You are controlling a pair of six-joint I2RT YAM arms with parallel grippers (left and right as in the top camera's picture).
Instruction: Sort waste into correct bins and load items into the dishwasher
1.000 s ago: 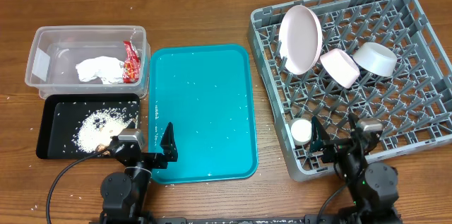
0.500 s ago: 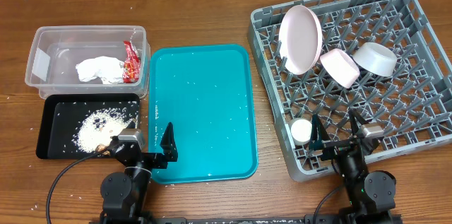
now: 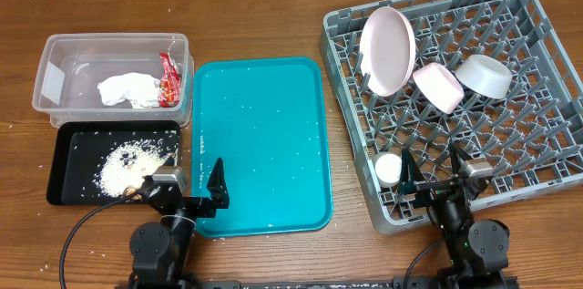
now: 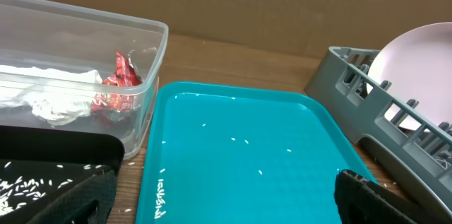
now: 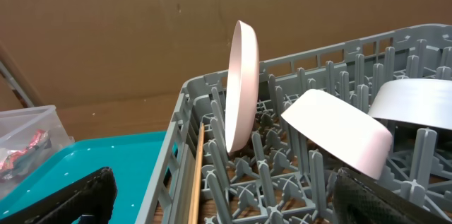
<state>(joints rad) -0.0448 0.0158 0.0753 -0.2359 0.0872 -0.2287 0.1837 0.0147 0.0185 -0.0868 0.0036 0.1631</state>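
The grey dish rack (image 3: 537, 134) holds the upright pale plate (image 3: 387, 49), the pink bowl (image 3: 438, 86), the greyish-white bowl (image 3: 484, 76) and the white cup (image 3: 390, 170). A chopstick (image 5: 196, 174) lies along the rack's left side. The clear tub (image 3: 55, 52) holds the white napkin (image 3: 127, 89) and red wrapper (image 3: 168, 79). The black tray (image 3: 68, 143) holds rice crumbs (image 3: 123, 166). My left gripper (image 3: 194, 193) is open and empty at the teal tray's near edge. My right gripper (image 3: 433, 172) is open and empty over the rack's near edge.
The teal tray (image 3: 260, 143) lies between bins and rack with a few rice grains on it. Loose grains dot the wood by the black tray. A brown cardboard wall (image 5: 127, 26) stands behind the table.
The right gripper has shifted slightly and settled at the rack's near edge. The left arm and all objects have not moved.
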